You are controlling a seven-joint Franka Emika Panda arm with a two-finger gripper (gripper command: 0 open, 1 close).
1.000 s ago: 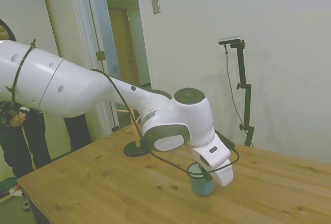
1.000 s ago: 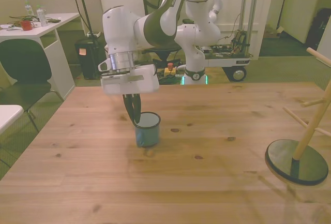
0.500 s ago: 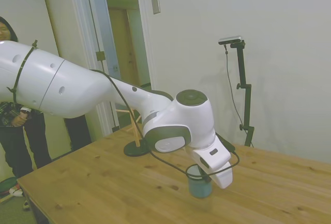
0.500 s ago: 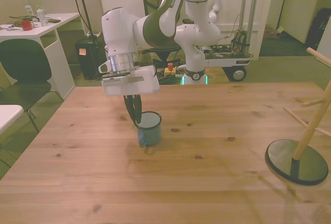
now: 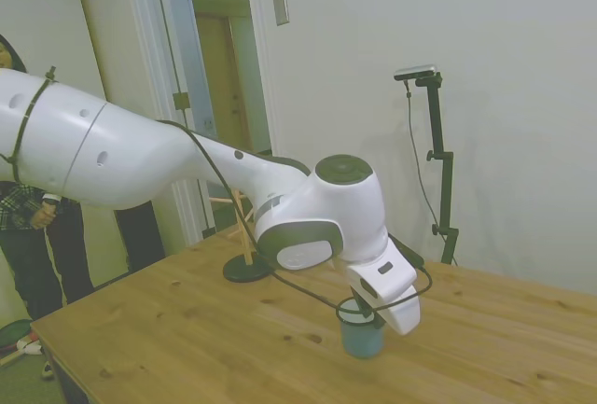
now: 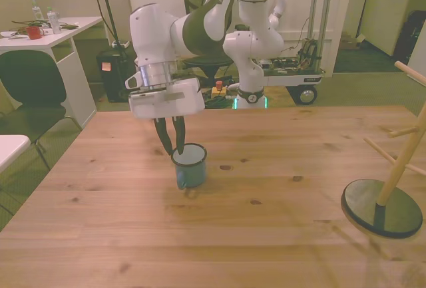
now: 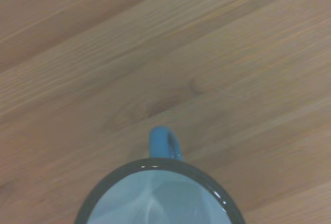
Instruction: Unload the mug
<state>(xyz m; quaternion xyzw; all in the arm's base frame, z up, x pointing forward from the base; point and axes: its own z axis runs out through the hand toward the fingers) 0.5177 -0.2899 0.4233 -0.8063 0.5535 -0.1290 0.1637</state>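
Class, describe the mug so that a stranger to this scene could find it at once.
Start at the wooden table. Directly under the white arm's end effector stands the mug, upright, small, blue-grey, pale inside. Its only neighbour, the wooden peg stand with a black base, is far taller.

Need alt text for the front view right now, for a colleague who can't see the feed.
A small blue-grey mug stands upright on the wooden table, with the white arm's two-finger gripper open, its dark fingers straddling the mug's rim on the front view's left side. A wooden peg stand on a round black base sits far off at the front view's right.
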